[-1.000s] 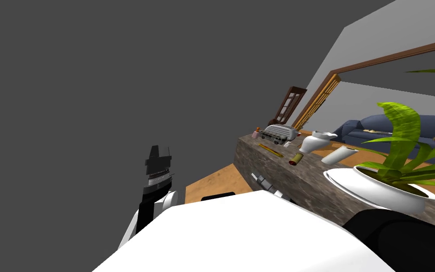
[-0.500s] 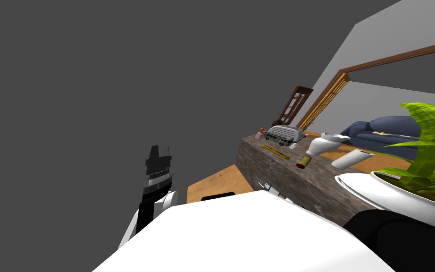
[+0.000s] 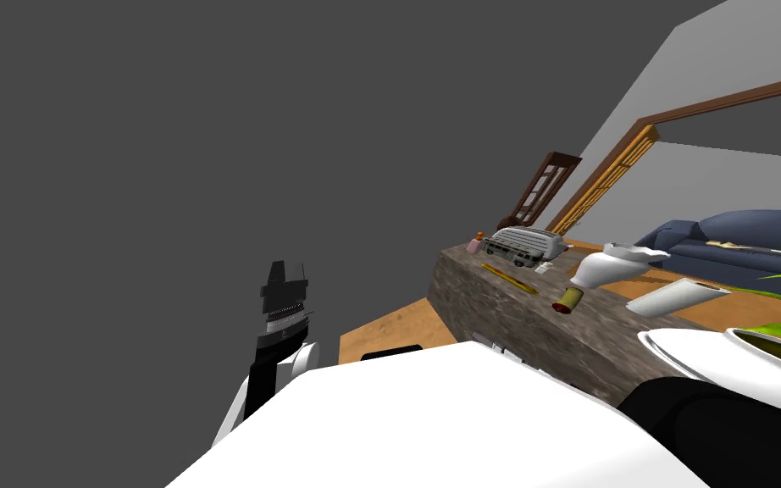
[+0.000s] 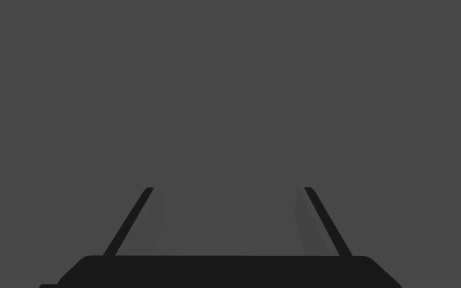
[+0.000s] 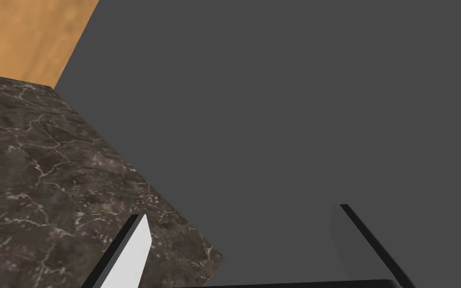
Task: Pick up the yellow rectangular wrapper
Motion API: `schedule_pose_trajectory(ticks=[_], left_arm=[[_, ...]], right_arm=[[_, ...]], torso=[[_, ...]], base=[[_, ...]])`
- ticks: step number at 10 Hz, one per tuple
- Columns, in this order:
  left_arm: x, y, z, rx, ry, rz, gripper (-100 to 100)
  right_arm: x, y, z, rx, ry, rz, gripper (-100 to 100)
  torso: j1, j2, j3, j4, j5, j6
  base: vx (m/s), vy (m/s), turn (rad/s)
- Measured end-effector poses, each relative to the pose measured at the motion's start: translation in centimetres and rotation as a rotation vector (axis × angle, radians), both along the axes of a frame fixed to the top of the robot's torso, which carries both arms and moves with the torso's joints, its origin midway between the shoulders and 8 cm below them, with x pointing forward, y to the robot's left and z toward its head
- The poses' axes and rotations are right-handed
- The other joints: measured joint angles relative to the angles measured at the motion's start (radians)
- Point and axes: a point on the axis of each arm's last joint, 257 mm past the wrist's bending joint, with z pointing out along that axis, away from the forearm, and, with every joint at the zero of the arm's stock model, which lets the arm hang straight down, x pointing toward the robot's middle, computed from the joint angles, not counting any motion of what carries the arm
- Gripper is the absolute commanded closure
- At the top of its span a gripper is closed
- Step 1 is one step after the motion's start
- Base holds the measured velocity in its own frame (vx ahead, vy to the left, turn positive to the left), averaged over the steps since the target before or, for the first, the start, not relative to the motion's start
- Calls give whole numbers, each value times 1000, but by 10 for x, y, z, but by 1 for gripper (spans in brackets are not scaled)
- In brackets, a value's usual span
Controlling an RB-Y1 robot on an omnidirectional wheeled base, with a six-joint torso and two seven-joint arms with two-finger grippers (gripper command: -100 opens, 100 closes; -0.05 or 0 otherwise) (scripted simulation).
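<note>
Forward driving of our base has shifted the view; the yellow wrapper (image 3: 508,278) lies on the marble counter (image 3: 486,305), well beyond the wide-open, empty jaws of our right gripper (image 5: 239,216). Our left gripper (image 4: 227,190) gapes empty too; we judge approach still needed.

Dark marbled counter (image 3: 475,292) is carrying: yellow wrapper (image 3: 509,279), toy bus (image 3: 509,252), white vase (image 3: 607,265) (standing upright), olive roll (image 3: 567,300), white planter (image 3: 723,370).

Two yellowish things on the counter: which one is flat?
The wrapper, a long thin strip lying flat on the counter. The other is a stubby cylinder with a red end, by the vase.
</note>
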Motion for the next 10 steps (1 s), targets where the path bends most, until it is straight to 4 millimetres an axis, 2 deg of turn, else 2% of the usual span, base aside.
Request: schedule_pose_trajectory(ticks=[2,4,7,9,10], left_arm=[[0,0,0,0,0,0,0],[0,0,0,0,0,0,0],[0,0,0,0,0,0,0],[0,0,0,0,0,0,0],[0,0,0,0,0,0,0]], right_arm=[[-23,-25,-8,-73,68,32,-100],[-30,-43,-12,-126,105,62,-100],[-64,-79,-20,-227,199,110,-100],[-65,-96,-18,-271,229,138,-100],[-76,-109,-19,-304,262,155,-100]], torso=[[-1,1,0,0,0,0],[-2,2,1,0,0,0],[-3,0,0,0,-1,0],[-2,1,1,0,-1,0],[-2,1,1,0,0,0]], base=[[68,24,75],[48,20,46],[78,2,78],[47,8,48],[66,-2,63]])
